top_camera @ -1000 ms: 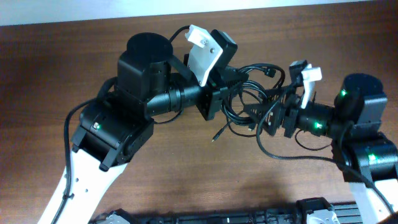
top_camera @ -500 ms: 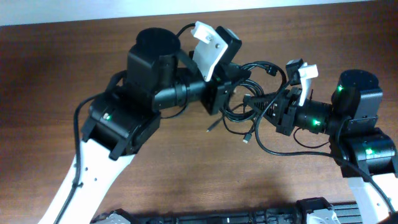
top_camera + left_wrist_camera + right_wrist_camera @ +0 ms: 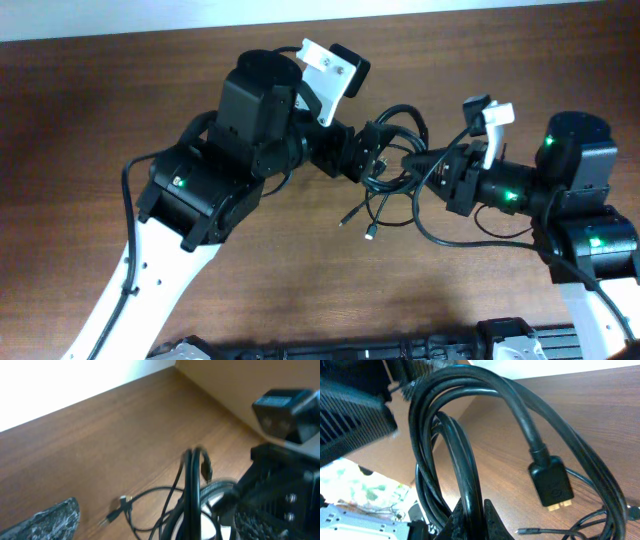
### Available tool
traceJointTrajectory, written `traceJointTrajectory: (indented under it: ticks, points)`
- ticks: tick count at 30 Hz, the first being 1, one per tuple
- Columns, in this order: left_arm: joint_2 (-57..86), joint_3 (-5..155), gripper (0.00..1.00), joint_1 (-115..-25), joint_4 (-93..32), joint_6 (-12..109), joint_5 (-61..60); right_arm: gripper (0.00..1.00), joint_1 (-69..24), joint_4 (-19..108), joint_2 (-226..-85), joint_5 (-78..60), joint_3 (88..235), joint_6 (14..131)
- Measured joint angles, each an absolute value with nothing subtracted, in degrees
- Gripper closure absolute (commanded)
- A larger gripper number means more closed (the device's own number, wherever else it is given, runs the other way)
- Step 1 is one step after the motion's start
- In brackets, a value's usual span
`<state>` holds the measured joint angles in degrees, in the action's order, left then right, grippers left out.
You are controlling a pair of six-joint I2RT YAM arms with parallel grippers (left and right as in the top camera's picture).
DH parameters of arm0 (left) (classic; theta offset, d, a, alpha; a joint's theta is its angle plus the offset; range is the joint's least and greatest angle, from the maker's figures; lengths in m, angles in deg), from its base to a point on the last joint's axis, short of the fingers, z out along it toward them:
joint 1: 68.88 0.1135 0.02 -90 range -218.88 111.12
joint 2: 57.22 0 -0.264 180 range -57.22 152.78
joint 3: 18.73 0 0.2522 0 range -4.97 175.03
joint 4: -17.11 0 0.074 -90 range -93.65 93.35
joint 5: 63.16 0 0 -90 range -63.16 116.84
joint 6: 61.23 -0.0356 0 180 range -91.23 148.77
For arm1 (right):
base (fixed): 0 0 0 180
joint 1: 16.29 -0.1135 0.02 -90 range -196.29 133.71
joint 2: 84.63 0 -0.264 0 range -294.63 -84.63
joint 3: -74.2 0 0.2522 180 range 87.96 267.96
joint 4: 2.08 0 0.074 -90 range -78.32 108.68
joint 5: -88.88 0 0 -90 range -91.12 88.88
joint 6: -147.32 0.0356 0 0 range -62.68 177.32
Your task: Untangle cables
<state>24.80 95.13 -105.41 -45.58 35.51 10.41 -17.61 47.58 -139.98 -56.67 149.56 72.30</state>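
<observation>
- left claw [image 3: 372,152]: jaws wide apart; the cables [image 3: 395,175] run up between its fingers, unclamped.
- right claw [image 3: 430,166]: pinched closed on one black strand of the cables.
- cables: a tangle of black loops strung between the two claws, over the far middle of the brown surface [image 3: 300,270].
- two small plug ends [image 3: 369,234] trail below the bundle; contact with the surface cannot be told.
- right wrist view: thick plug [image 3: 551,485], gold contacts, on an outer loop.

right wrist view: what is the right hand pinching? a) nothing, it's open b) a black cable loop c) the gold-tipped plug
b: the right hand is shut on a loop of the cables, while the plug hangs free beside it
</observation>
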Motion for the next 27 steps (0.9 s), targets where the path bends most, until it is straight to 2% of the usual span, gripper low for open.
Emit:
traceJointTrajectory:
  ticks: [4,7,17,20,27]
  points:
    - [24.80,95.13,0.02,-105.15,-47.53,37.67,10.85,0.96,-13.22,47.60,-139.98,-56.67,149.56,72.36]
    - [24.80,95.13,0.16,-104.95,-47.70,39.62,10.63,0.96,-10.66,47.60,-139.98,-56.72,149.56,72.56]
    - [24.80,95.13,0.17,-104.95,-47.70,42.09,8.84,0.96,-9.70,45.22,-139.98,-58.22,149.56,72.80]
    - [24.84,95.13,0.23,-104.95,-47.72,43.20,8.77,0.96,-9.70,43.56,-139.98,-59.01,149.56,73.68]
    - [26.57,95.13,0.26,-105.11,-47.72,44.93,8.23,0.96,-9.70,41.96,-139.98,-59.34,149.56,74.07]
